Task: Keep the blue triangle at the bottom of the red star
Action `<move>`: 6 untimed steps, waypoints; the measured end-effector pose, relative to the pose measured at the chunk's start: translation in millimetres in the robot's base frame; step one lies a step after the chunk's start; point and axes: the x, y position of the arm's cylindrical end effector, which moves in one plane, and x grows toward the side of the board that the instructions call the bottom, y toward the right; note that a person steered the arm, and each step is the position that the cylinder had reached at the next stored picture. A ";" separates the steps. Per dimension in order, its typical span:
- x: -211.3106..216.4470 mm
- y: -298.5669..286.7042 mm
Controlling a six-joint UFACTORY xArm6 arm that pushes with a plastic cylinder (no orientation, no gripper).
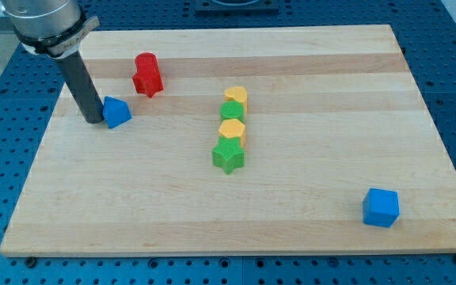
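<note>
1. My tip [93,120] stood in the upper left of the frame, touching or just beside the left face of the blue triangle [117,112]. The arm carried no gripper, only a straight dark rod, so nothing was held; it could only push.
2. The red star [147,74] sat just up and to the right of the blue triangle, near it but apart, with a strip of bare wooden board [307,214] between them.
3. The triangle lay below the star but offset toward the frame's left, so I judged the task nearly met, lacking a short nudge rightward.
4. Risk: pushing from the left face off-centre could spin the triangle or let it slip past the rod, since contact was only a narrow point.
5. Risk: a push angled upward could drive the triangle into the star and shift the reference block itself.
6. Risk: an overlong stroke would carry the triangle out to the star's right.
7. Mid-frame stood a column of yellow heart [237,98], green block [232,112], yellow block [233,131] and green star [228,156], well clear. A blue cube [381,207] sat at lower right.
</note>
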 end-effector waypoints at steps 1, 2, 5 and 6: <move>17.1 -1.7; 33.9 -0.5; -17.8 26.4; -19.6 26.4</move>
